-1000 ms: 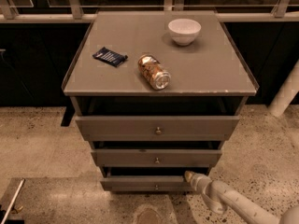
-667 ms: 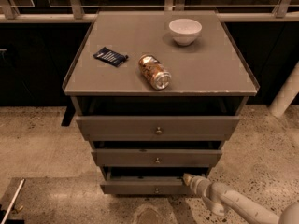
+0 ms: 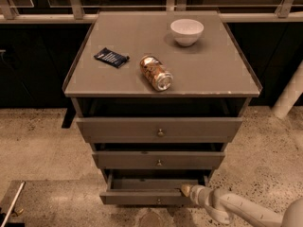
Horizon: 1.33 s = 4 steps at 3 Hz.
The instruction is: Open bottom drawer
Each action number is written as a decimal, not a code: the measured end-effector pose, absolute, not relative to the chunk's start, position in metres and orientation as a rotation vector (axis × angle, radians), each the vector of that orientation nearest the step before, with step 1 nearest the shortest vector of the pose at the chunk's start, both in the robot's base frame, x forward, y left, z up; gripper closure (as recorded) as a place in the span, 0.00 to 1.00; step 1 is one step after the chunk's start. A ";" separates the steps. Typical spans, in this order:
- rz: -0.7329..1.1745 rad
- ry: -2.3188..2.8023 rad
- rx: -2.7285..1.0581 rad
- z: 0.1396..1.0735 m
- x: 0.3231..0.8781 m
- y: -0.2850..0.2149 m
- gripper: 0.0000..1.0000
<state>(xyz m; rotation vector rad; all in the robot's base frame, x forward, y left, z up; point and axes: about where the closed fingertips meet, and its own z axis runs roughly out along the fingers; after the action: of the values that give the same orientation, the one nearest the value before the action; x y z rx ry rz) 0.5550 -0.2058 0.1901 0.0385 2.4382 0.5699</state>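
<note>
**Bottom drawer open, pincer at its upper lip**

The bottom drawer (image 3: 137,198) sits lowest of three grey fronts in the table (image 3: 227,79), just above the speckled floor. It stands well out from the carcass, and its grey inside shows behind the front. The pincer (image 3: 185,190) reaches in from the lower right on a pale arm. Its tip lies against the top edge of that front, right of centre. I cannot tell whether the pincer is released or clenched.

The drawer looks like a rigid, flat-fronted box that should run straight out and resist any sideways pull. Its load is hidden, so its weight is uncertain. The small round metal knob (image 3: 158,202) at mid-front is tiny and likely slippery, a poor hold for a two-jaw tool. The exposed top lip is stiff and broad, and hooking it looks the surer grip. An off-centre pull may skew the drawer and make it bind.

A jerk could shake the table, which carries a white bowl (image 3: 187,31), a can (image 3: 155,73) lying on its side and free to roll, and a dark blue packet (image 3: 111,57).
</note>
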 end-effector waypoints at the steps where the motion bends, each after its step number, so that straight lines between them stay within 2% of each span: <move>1: 0.563 2.411 0.045 0.201 0.559 -0.205 1.00; 4: 0.560 2.507 0.067 0.174 0.565 -0.198 1.00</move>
<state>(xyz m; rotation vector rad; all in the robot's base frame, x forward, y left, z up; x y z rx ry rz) 0.5650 -0.1983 0.1744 0.0673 2.5065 0.5597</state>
